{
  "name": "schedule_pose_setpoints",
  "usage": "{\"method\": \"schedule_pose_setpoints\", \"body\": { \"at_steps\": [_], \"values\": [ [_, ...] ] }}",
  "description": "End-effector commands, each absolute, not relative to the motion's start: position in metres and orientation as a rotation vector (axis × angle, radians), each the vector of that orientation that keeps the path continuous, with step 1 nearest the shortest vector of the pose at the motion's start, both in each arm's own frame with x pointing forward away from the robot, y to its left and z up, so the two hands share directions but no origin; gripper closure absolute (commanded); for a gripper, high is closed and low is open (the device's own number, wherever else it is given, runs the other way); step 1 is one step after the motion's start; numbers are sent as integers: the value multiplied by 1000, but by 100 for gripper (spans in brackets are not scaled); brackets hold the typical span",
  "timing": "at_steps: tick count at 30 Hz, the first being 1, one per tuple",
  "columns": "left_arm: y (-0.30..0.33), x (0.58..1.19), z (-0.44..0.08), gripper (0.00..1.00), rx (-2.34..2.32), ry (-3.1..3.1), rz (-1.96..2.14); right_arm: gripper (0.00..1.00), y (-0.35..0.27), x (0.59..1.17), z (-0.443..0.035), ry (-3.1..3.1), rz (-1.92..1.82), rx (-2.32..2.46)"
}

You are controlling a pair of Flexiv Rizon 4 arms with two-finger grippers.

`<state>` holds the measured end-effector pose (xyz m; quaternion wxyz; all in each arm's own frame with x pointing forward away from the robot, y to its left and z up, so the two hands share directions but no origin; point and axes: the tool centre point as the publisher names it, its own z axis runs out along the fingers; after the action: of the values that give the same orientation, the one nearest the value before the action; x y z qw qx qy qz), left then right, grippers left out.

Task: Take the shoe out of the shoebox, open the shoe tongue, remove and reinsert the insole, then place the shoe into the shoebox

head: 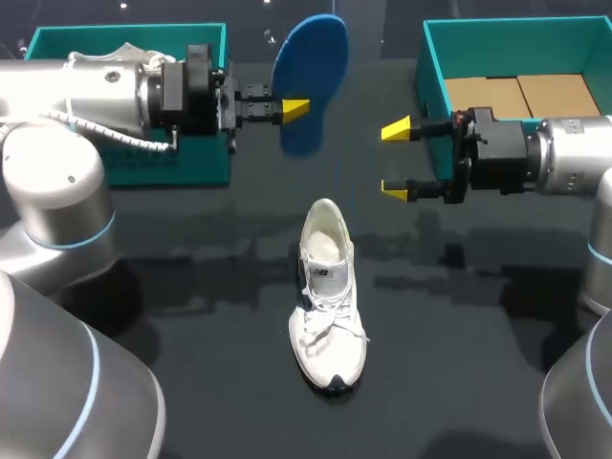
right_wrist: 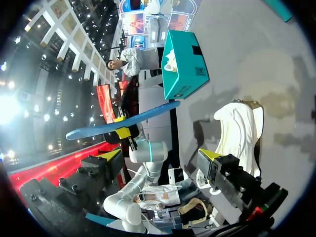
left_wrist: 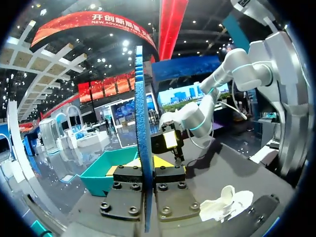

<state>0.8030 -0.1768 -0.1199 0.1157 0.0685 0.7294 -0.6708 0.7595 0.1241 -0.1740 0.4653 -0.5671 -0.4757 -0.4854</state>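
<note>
From above, my left pincer point(head: 295, 109) is clamped on the blue insole point(head: 311, 67), held over the bench point(head: 220, 287) at 12 o'clock from the white shoe point(head: 327, 296). My right pincer point(head: 395, 160) stands apart, bare, at 2 o'clock. One teal box point(head: 201, 164) sits at 10 o'clock, the other teal box point(head: 432, 76) at 2. My left wrist shows the insole edge-on, hiding part of the right pincer. My right wrist shows the shoe lying clear of its spread fingers

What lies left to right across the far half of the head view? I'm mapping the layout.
left teal shoebox → blue insole → right gripper → right teal shoebox
</note>
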Motion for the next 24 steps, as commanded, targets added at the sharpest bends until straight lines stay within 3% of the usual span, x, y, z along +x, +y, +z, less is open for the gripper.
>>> {"method": "schedule_pose_setpoints", "body": {
  "at_steps": [1,9,24],
  "values": [
    [-170,797,-124,100,432,1973,-1856,0,125,760,-175,-1169,-1192,-1393],
    [-170,797,-124,100,432,1973,-1856,0,125,760,-175,-1169,-1192,-1393],
    [-163,783,-134,100,1002,1537,-1699,0,125,760,-175,-1169,-1192,-1393]
  ]
}}
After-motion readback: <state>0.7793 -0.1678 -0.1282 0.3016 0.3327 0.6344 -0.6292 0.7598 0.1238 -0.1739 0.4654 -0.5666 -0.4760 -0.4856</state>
